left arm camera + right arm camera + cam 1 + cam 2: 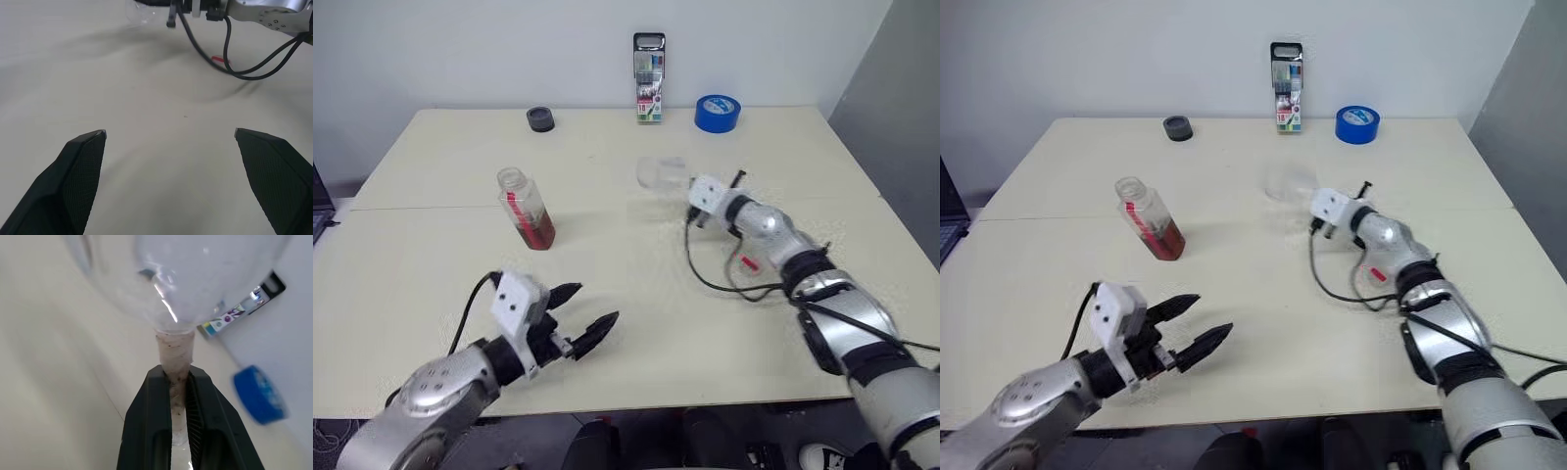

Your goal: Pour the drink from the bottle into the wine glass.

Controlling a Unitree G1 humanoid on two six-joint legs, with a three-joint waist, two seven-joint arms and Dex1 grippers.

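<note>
Sideways, wine glass (195, 279) in right end effector (178, 382), bowl leftward.

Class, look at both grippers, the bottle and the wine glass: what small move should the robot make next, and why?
Probably bring the open left gripper forward to grasp the bottle. The right gripper is already shut on the wine glass by its stem, while the bottle stands uncapped and untouched on the table, still holding the drink.
</note>
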